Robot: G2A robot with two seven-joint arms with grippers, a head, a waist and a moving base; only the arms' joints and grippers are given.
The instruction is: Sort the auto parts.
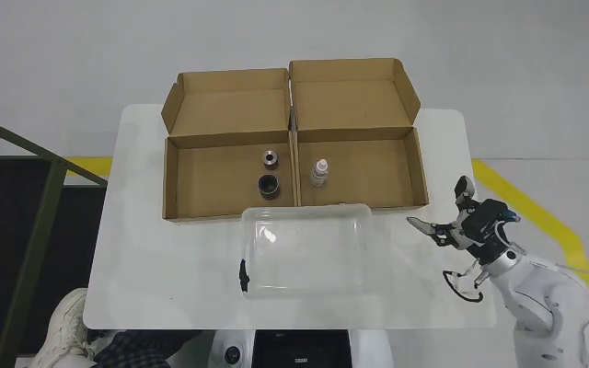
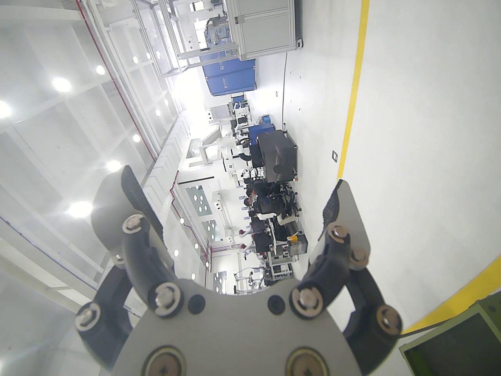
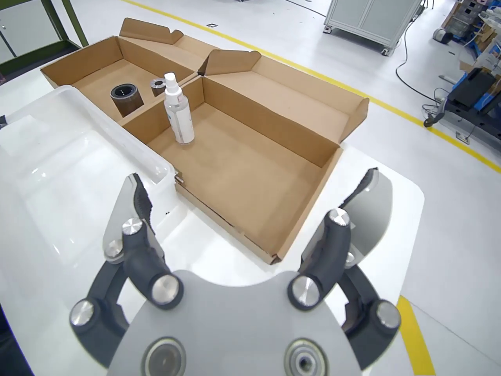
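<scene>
Brown cardboard left box (image 1: 168, 184) holds two dark metal cylinders (image 1: 269, 188); its twin right box (image 1: 420, 175) holds a white spray bottle (image 1: 318, 172), kinds apparently kept apart. At three o'clock of the clear plastic tub (image 1: 304, 209), the right gripper (image 1: 440, 207) hovers spread, empty; the left gripper (image 2: 235, 181) gapes too.

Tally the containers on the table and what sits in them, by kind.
Boxes: 2
Bin: 1
Metal parts: 2
Bottle: 1
Total: 6
</scene>
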